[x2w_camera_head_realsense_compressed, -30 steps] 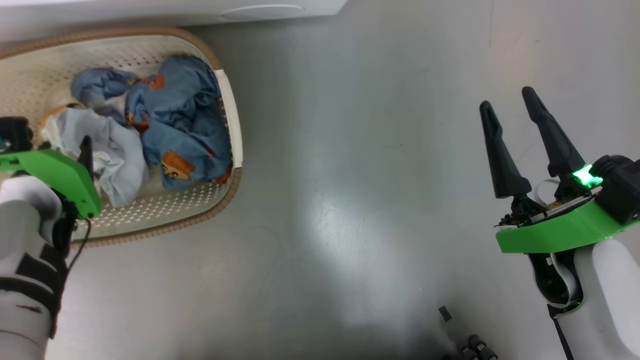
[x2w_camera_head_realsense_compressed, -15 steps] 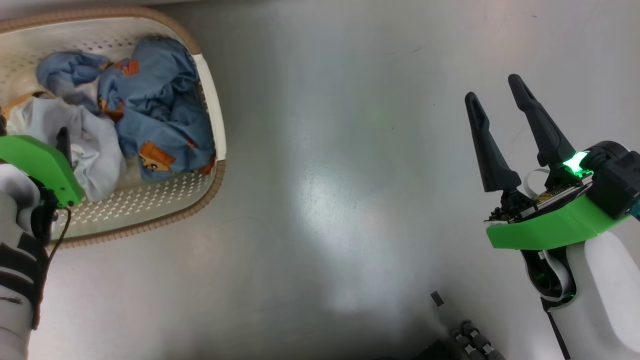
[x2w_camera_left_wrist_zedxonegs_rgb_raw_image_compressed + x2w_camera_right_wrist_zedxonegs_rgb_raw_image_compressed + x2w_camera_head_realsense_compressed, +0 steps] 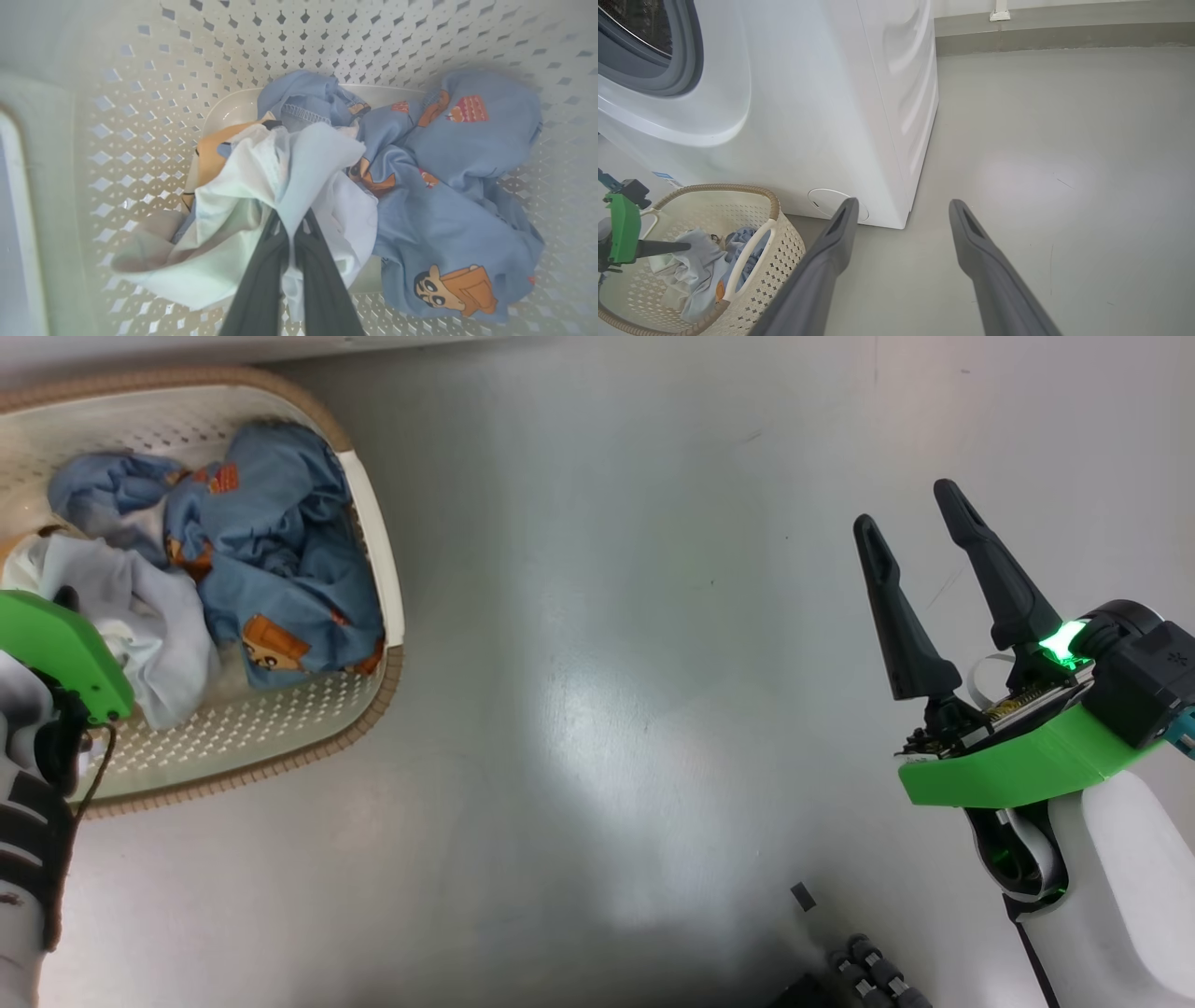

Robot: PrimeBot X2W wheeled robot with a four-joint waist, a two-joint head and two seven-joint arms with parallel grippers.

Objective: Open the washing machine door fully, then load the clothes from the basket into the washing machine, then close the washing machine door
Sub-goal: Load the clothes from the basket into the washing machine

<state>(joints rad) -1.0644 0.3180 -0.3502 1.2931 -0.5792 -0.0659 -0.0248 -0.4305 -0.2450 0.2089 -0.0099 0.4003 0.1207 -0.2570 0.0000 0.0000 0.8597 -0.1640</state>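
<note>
1. Left wrist view: the pale garment (image 3: pixel 243 186) is pinched between the closed jaws of the left gripper (image 3: pixel 293 220) inside the basket (image 3: pixel 140 116), ready for lifting.
2. The right gripper (image 3: pixel 904 504) is held spread over the floor (image 3: pixel 607 663), out of the way.

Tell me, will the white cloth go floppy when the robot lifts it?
Probably floppy: the pale garment lies crumpled in soft folds, so it should droop from the left gripper pinching it. It looks thin, so likely light. It might tug the blue garment touching it.

Basket (image 3: pixel 372 560) holding 2 garments (image 3: pixel 280 569), right tool (image 3: pixel 904 505) spread above floor (image 3: pixel 607 709)
</note>
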